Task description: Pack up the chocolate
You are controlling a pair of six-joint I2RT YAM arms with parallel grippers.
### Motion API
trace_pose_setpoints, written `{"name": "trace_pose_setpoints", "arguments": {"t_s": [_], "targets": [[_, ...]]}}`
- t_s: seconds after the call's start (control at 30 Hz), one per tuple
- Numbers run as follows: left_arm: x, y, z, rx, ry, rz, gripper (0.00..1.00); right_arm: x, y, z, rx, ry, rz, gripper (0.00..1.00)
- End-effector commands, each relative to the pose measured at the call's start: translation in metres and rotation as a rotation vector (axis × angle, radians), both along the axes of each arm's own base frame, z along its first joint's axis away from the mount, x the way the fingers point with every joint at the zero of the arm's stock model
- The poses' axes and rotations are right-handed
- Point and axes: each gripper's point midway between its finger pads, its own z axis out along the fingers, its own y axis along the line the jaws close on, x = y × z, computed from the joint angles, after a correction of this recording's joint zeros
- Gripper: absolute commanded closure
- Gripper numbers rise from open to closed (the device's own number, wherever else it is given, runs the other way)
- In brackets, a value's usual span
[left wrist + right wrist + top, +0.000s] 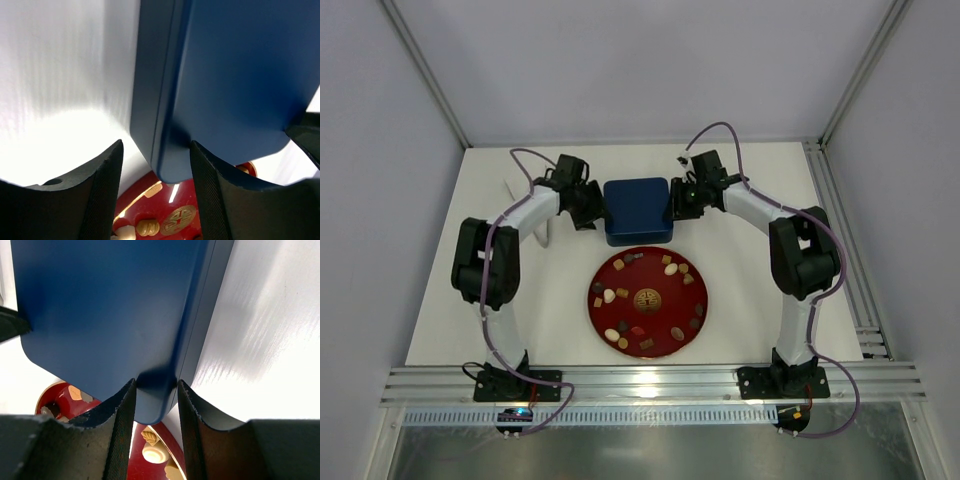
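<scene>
Dark blue box (pixel 636 210), red plate (pixel 660 320) with gold emblem (pixel 646 298), brown, tan and cream chocolate (pixel 609 296), white table (pixel 750 300)

No text, brand, label or no. can be read anywhere. One sign only is seen: a round gold emblem (pixel 647 298) at the ctr of the round red plate (pixel 672 300). In the left wrist view it lies just below the left gripper (pixel 156 150), a little to the right of the gap betw. the fingertips. There a cross-like pattern w/ curls inside a ring is made out, but no characters can be told. From the top it is too small to be read. The dark blue square box (pixel 636 210), above the fingertips in both wrist views, is shown plain.
</scene>
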Motion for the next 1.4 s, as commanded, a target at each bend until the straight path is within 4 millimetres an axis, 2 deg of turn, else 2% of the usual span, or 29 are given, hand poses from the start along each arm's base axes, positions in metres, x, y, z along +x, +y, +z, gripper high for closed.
{"name": "trace_pose_setpoints", "arguments": {"t_s": [0.0,0.13,0.23,0.33,0.37,0.4,0.43,0.47,0.5,0.53,0.57,0.6,0.63,0.67,0.7,0.73,0.77,0.8,0.83,0.9,0.93,1.0,1.17,1.23,1.27,1.37], "targets": [[0.008,0.024,-0.001,0.098,0.019,0.007,0.44,-0.012,-0.025,-0.029,-0.130,0.090,-0.013,0.60],[0.027,0.022,0.025,0.077,-0.052,-0.010,0.42,-0.006,-0.021,-0.012,-0.110,0.055,-0.010,0.60],[0.039,0.021,0.049,0.066,-0.108,-0.021,0.42,0.004,-0.018,0.010,-0.092,0.001,-0.012,0.59],[0.042,0.020,0.069,0.058,-0.151,-0.035,0.41,0.015,-0.019,0.046,-0.073,-0.087,-0.038,0.56],[0.041,0.019,0.081,0.047,-0.172,-0.039,0.41,0.020,-0.019,0.057,-0.060,-0.121,-0.047,0.52],[0.040,0.018,0.087,0.039,-0.183,-0.042,0.41,0.020,-0.021,0.079,-0.044,-0.168,-0.060,0.51],[0.037,0.017,0.090,0.032,-0.186,-0.046,0.40,0.021,-0.022,0.090,-0.029,-0.193,-0.072,0.50],[0.031,0.016,0.104,0.014,-0.211,-0.054,0.40,0.022,-0.025,0.099,-0.014,-0.221,-0.086,0.49],[0.028,0.015,0.109,0.006,-0.220,-0.059,0.40,0.019,-0.027,0.125,0.016,-0.275,-0.104,0.46],[0.023,0.016,0.115,0.002,-0.232,-0.062,0.39,0.016,-0.030,0.134,0.028,-0.297,-0.111,0.44],[0.013,0.018,0.125,-0.005,-0.250,-0.068,0.39,0.012,-0.032,0.140,0.040,-0.321,-0.122,0.40],[0.007,0.018,0.131,-0.012,-0.264,-0.073,0.38,0.005,-0.037,0.164,0.064,-0.376,-0.135,0.37],[0.001,0.020,0.135,-0.007,-0.276,-0.082,0.38,0.000,-0.042,0.176,0.067,-0.410,-0.153,0.34],[-0.007,0.022,0.131,-0.005,-0.267,-0.088,0.37,-0.006,-0.045,0.175,0.068,-0.418,-0.164,0.28],[-0.017,0.023,0.148,-0.017,-0.308,-0.097,0.36,-0.010,-0.049,0.182,0.075,-0.437,-0.173,0.25],[-0.023,0.024,0.152,-0.017,-0.320,-0.114,0.36,-0.021,-0.056,0.207,0.088,-0.497,-0.191,0.22],[-0.033,0.025,0.150,-0.020,-0.317,-0.125,0.35,-0.028,-0.060,0.203,0.084,-0.494,-0.201,0.19],[-0.042,0.027,0.165,-0.027,-0.360,-0.130,0.35,-0.035,-0.064,0.210,0.086,-0.514,-0.207,0.16],[-0.049,0.028,0.170,-0.032,-0.376,-0.137,0.35,-0.041,-0.067,0.215,0.089,-0.529,-0.211,0.12],[-0.065,0.030,0.170,-0.033,-0.389,-0.158,0.34,-0.061,-0.076,0.224,0.106,-0.558,-0.234,0.07],[-0.075,0.034,0.187,-0.034,-0.444,-0.155,0.34,-0.068,-0.078,0.224,0.109,-0.563,-0.233,0.00],[-0.092,0.039,0.204,-0.036,-0.506,-0.160,0.33,-0.087,-0.088,0.227,0.116,-0.582,-0.260,0.00],[-0.116,0.049,0.222,-0.015,-0.593,-0.172,0.30,-0.119,-0.113,0.221,0.089,-0.591,-0.337,0.00],[-0.125,0.052,0.226,-0.013,-0.612,-0.174,0.30,-0.124,-0.118,0.216,0.078,-0.585,-0.352,0.00],[-0.128,0.053,0.225,-0.010,-0.611,-0.173,0.29,-0.129,-0.119,0.220,0.083,-0.600,-0.352,0.00],[-0.135,0.054,0.226,-0.015,-0.622,-0.175,0.29,-0.130,-0.127,0.214,0.053,-0.599,-0.376,0.00]]}}
